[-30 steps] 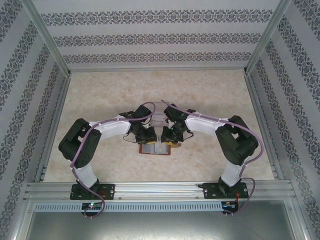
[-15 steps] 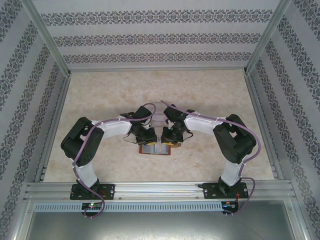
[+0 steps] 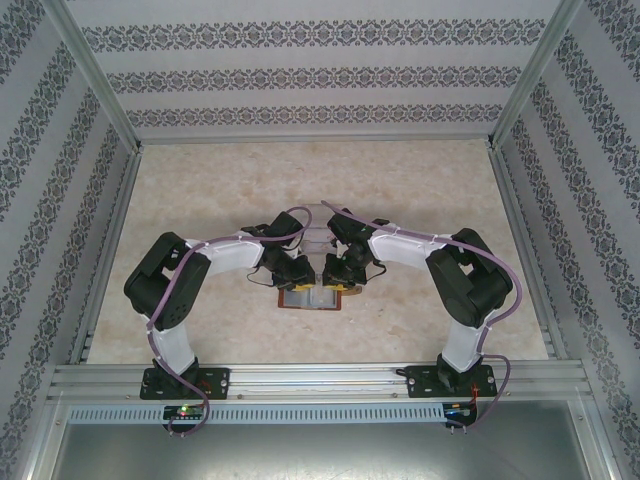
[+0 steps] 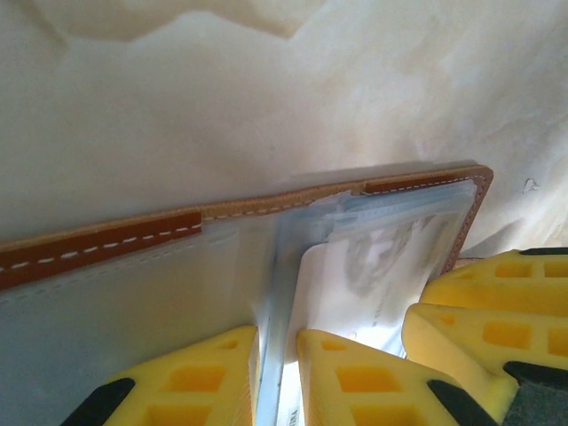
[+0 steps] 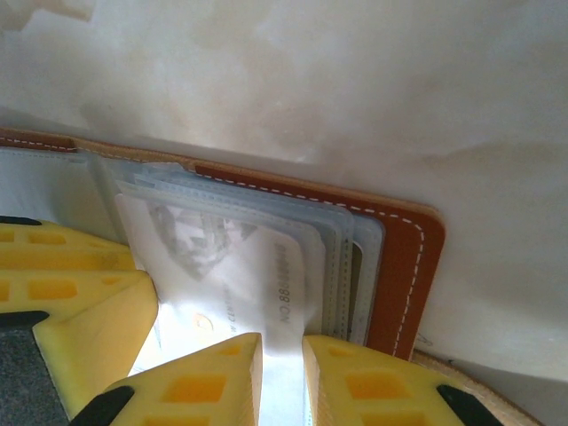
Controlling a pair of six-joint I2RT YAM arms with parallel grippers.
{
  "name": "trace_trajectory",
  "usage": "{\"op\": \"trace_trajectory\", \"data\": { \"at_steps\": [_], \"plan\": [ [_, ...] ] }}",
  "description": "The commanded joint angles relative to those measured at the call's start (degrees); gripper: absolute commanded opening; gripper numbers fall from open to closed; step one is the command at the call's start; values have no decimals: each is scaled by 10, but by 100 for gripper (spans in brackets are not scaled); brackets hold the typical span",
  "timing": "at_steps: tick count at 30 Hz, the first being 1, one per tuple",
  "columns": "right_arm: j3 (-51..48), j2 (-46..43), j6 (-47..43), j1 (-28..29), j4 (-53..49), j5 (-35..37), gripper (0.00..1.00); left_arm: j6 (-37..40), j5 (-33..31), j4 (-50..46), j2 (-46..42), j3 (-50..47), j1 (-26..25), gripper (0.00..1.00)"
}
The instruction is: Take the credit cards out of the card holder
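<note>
Beige, marble-patterned tabletop [image 3: 200, 200] fills the floor of the cell. Walls [image 3: 320, 75] papered in grey ornamental bands close it in on three sides, and an aluminium rail [image 3: 320, 378] runs along the near edge where both bases are bolted.

Both arms rise from their bases, fold at the elbow and reach inward, so the wrists meet nose to nose over the middle of the table. Directly beneath them lies the card holder [image 3: 310, 298], opened flat, its brown stitched leather border [image 4: 106, 244] facing up around grey-blue pockets.

The left gripper [image 4: 277, 342] points down onto the holder's central fold. Its yellow jaws stand only a narrow gap apart, astride the raised edge of a clear pocket sleeve; I cannot tell whether they actually pinch it. Just to its right are the other arm's fingers [image 4: 497, 328].

The right gripper [image 5: 282, 346] comes down on the holder's right half, jaws likewise narrowly parted. A pale credit card [image 5: 240, 266] with faint print sits partly inside the stacked pockets, running under and between the fingertips; a firm grip cannot be told. Beyond it is the leather corner [image 5: 404, 266], and the left arm's fingers [image 5: 80, 302] sit close on its left.
</note>
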Motion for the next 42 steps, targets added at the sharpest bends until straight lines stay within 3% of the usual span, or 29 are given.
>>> {"op": "trace_trajectory", "data": {
  "at_steps": [1,7,13,16,22,31,42],
  "plan": [
    [-7,29,-1,7,-10,13,23,-10,22,47,26,-13,-1,20],
    [-6,28,-2,7,-11,14,23,-12,26,56,32,-16,-1,19],
    [-6,24,-2,7,-16,19,23,-8,8,40,23,-15,-1,11],
    [-7,19,-1,5,-22,25,29,2,-13,14,9,-12,-1,8],
    [-6,12,-5,0,-31,34,31,25,-49,-39,-19,-2,1,6],
    [-7,14,-7,-1,-33,33,31,29,-52,-54,-35,-4,6,4],
    [-9,17,-5,-1,-29,29,31,-30,32,87,-30,-35,6,16]
  ]
}}
